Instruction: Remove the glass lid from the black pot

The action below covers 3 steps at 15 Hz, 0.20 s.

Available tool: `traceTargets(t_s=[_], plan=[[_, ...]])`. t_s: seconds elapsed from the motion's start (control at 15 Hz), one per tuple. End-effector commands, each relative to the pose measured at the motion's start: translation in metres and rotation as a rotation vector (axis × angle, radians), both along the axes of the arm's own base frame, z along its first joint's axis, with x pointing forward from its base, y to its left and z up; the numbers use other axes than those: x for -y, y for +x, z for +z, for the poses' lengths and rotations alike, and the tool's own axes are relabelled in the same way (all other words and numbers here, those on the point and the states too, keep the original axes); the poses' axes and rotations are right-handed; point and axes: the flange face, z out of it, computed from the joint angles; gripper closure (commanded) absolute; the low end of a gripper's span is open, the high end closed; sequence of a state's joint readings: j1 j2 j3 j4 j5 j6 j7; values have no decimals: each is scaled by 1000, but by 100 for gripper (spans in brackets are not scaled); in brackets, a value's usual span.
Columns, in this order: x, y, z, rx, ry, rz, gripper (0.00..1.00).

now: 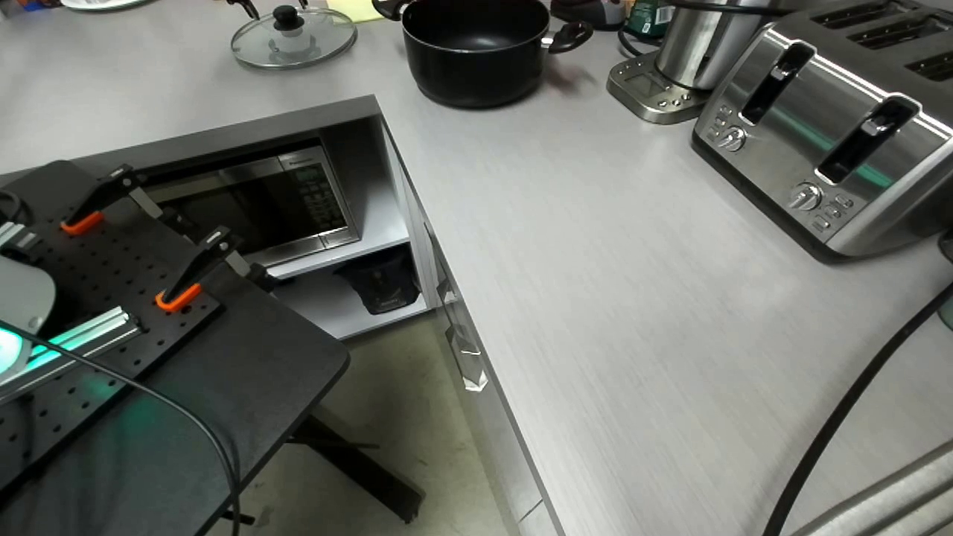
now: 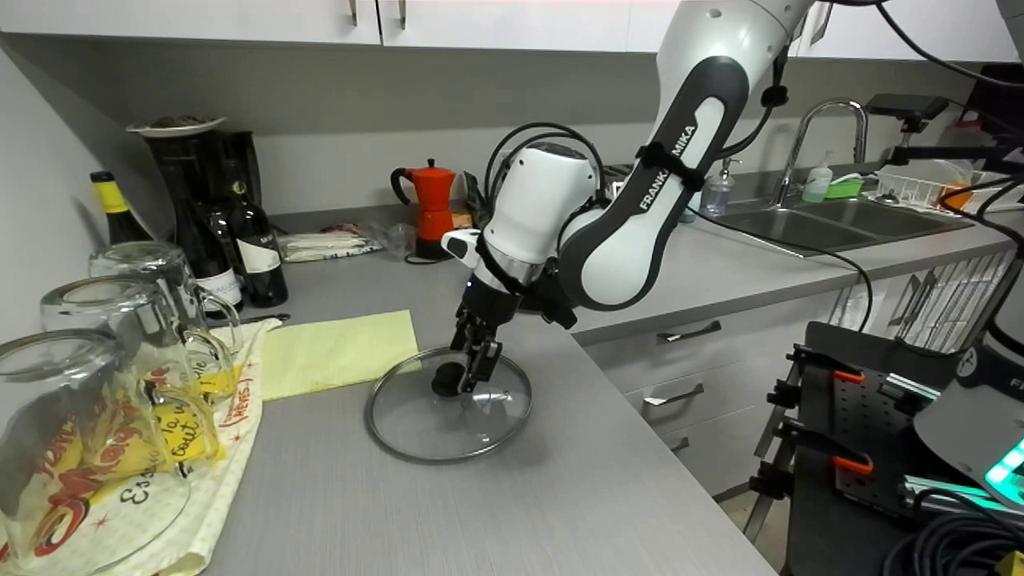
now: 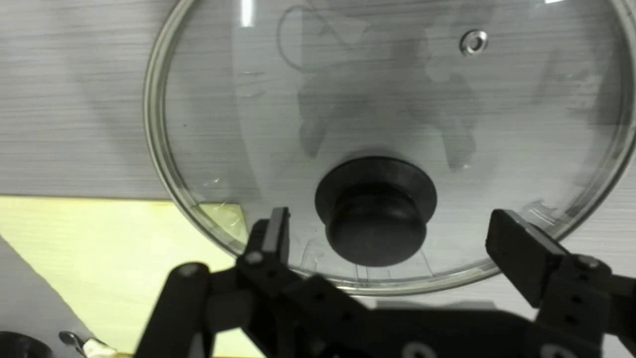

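The glass lid (image 1: 257,53) lies on the grey counter, apart from the black pot (image 1: 476,74), which stands uncovered. The lid also shows in an exterior view (image 2: 416,428) and fills much of the wrist view (image 3: 213,124). Its dark knob (image 3: 375,233) sits between the fingers of my gripper (image 3: 387,218), with a gap on each side. My gripper is open and holds nothing. In an exterior view the gripper (image 2: 476,364) is low over the lid, by the knob. The fingertips only just show at the top edge of the view with the pot. The pot is not visible elsewhere.
A yellow cloth (image 2: 336,352) lies beside the lid. Large glass mugs (image 2: 104,400) stand on a printed towel, with wine bottles (image 2: 258,248) behind. A red moka pot (image 2: 433,204) is at the back. A silver toaster (image 1: 826,149) and steel vessel (image 1: 689,48) are to the right of the pot.
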<state>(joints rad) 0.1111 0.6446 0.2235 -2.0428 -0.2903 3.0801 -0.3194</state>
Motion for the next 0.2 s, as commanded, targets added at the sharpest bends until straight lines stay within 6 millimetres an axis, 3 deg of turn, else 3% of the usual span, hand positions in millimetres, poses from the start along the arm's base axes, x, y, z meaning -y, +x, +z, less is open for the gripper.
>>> traceTargets(t_s=[0.0,0.13], plan=[[11,-47,46,20,-31,20,0],[21,-73,67,2,-61,7,0]])
